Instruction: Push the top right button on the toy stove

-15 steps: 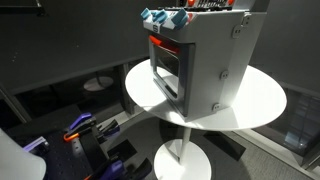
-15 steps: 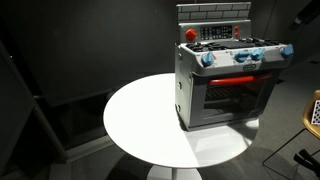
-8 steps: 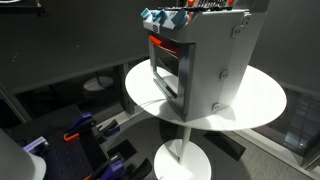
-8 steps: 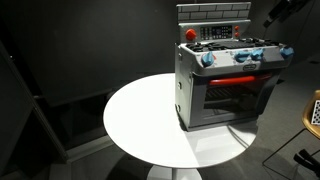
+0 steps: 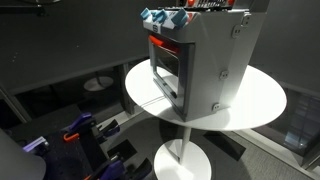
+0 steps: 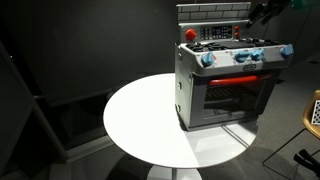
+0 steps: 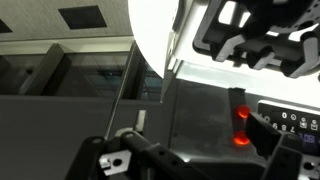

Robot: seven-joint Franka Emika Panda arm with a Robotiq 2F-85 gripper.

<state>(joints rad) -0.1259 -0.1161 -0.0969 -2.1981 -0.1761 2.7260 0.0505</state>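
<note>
The toy stove [image 6: 225, 85] is a grey box with a dark windowed door, a red-orange strip and blue knobs [image 6: 208, 59]. It stands on the round white table [image 6: 140, 115] in both exterior views [image 5: 200, 65]. Its back panel carries a red knob [image 6: 190, 34] and small buttons [image 6: 218, 32]. My gripper [image 6: 262, 12] hangs in the air just above and beside the panel's upper right corner, touching nothing. In the wrist view my gripper [image 7: 205, 160] is open and empty over the stove's grey body [image 7: 190, 120], with two glowing red lights [image 7: 243, 113] between the jaws.
The white table [image 5: 260, 100] stands on a single pedestal with a round base [image 5: 185, 165]. Purple and orange equipment [image 5: 80, 130] lies on a dark raised bench beside it. A pale piece of furniture [image 6: 314, 110] shows at the frame's edge. Dark walls surround the scene.
My gripper has moved in from the frame's upper right edge toward the stove's back panel. The stove and table have not moved.
</note>
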